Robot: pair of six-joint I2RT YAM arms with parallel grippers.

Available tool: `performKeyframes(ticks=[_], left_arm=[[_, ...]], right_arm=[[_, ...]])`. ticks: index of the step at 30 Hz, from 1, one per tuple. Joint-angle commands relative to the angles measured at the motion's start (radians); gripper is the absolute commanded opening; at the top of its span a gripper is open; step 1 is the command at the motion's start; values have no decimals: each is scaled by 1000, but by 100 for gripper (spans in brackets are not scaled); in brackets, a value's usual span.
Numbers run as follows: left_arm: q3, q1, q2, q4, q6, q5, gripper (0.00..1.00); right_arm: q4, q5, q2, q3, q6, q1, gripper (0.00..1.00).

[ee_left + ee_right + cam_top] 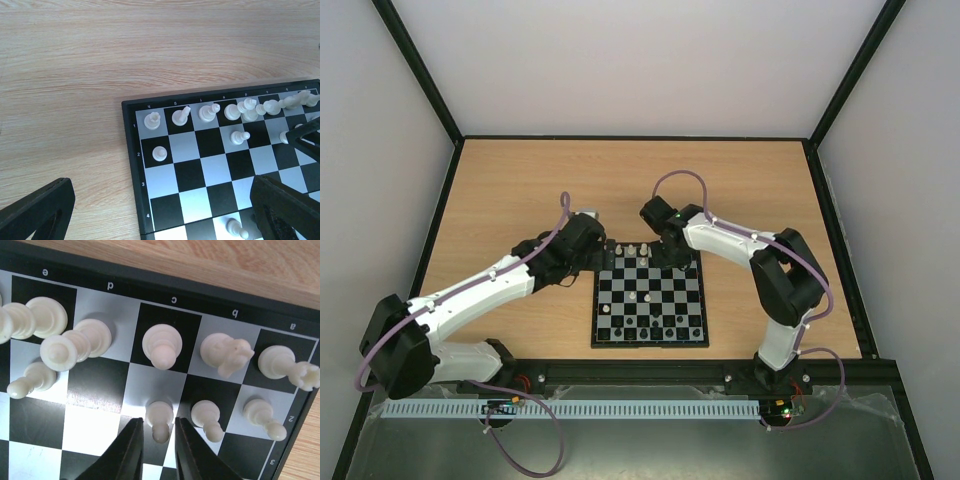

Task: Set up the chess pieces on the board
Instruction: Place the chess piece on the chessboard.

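Note:
The board [692, 318] lies at mid-table, also in the left wrist view [215, 170] and the right wrist view [95, 380]. Cream-white pieces [630, 250] stand along its far rows and black pieces [650, 325] along its near rows. My right gripper [159, 424] is low over the far right part of the board [672, 255]. Its jaws are narrowly open astride a white pawn [159, 415] standing on a pale square, with a small gap on each side. My left gripper [160, 220] is wide open and empty above the board's far left corner [600, 255].
White back-row pieces [162, 345] and two more pawns [206, 415] stand close around my right fingers. Two white pieces stand mid-board. The right gripper's tip shows in the left wrist view [305, 132]. A black frame [630, 138] edges the wooden table.

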Motion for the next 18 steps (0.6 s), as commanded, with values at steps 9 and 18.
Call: performKeyframes(ticks=[9, 18], left_arm=[[-10, 5, 15, 1, -3, 4, 99], [-12, 6, 11, -4, -6, 0, 99]], right_arm=[[-19, -7, -4, -2, -8, -3, 9], [-17, 2, 15, 23, -15, -4, 8]])
